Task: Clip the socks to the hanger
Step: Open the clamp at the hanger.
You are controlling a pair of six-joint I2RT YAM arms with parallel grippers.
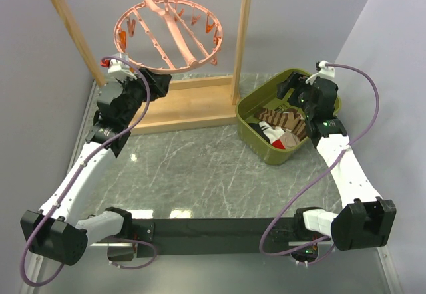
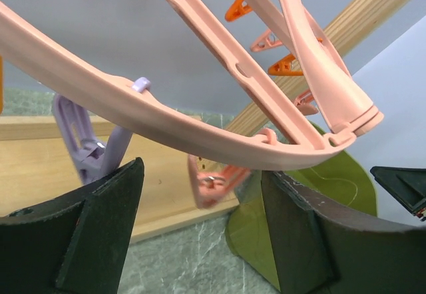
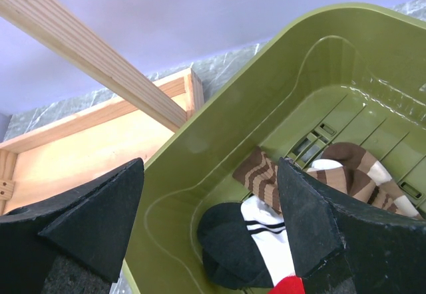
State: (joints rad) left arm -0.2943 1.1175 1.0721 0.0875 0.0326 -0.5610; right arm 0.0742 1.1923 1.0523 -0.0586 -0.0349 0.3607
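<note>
The salmon-pink round hanger [image 1: 178, 38] hangs by its hook from the wooden rack's top bar. My left gripper [image 1: 158, 81] is up at its lower left rim [image 2: 166, 124]. The fingers are open on either side of a small pink clip [image 2: 214, 182] under the rim, with a gap on both sides. Brown socks with tan stripes [image 1: 279, 118] lie in the green bin. My right gripper [image 1: 295, 89] hovers open over that bin, empty, with the striped socks [image 3: 263, 177] just inside its right finger [image 3: 313, 227].
The light wooden rack [image 1: 193, 101] stands at the back left, and its post [image 3: 86, 51] runs past the bin. The olive-green bin [image 1: 247, 111] also holds a white, black and red sock [image 3: 266, 234]. A lilac clip [image 2: 86, 144] hangs left of my left finger.
</note>
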